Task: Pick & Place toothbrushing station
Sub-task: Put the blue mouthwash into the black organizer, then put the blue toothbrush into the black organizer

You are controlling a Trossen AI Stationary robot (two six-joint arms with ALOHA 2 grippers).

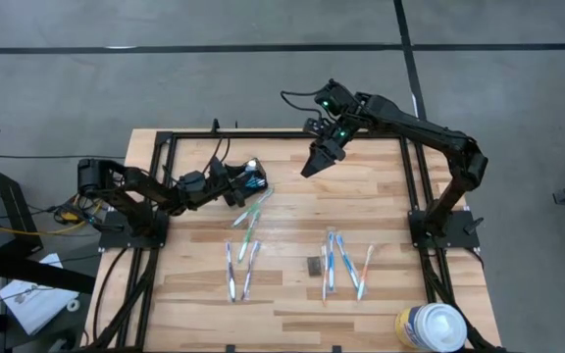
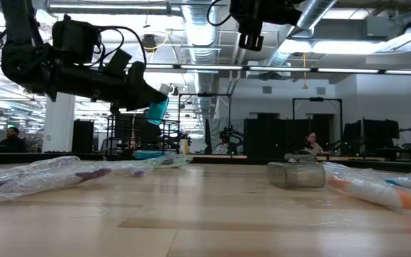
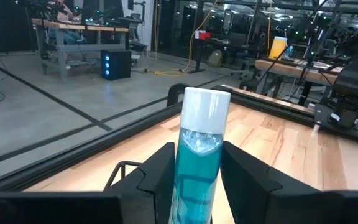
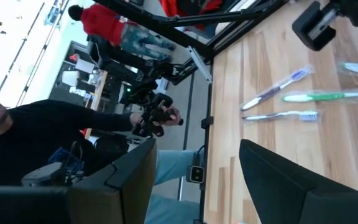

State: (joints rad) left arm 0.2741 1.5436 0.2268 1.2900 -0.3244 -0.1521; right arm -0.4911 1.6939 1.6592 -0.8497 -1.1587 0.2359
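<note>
1. The left tool (image 1: 248, 182) hovers above the back-left part of the desk (image 1: 292, 294), its fingers on either side of a blue toothpaste tube (image 3: 199, 155) with a white cap; whether they press it I cannot tell.
2. The right tool (image 1: 314, 165) hangs spread and empty over the back middle.
3. Toothbrushes (image 1: 251, 218) lie just beside the left tool; other wrapped ones (image 1: 346, 263) lie nearer the front.
4. A small dark block (image 1: 313, 265) sits between the front groups.

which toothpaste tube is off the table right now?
The blue tube with the white cap, standing between the left gripper's jaws above the table's back-left area. The toothbrushes lie flat on the wooden table.
</note>
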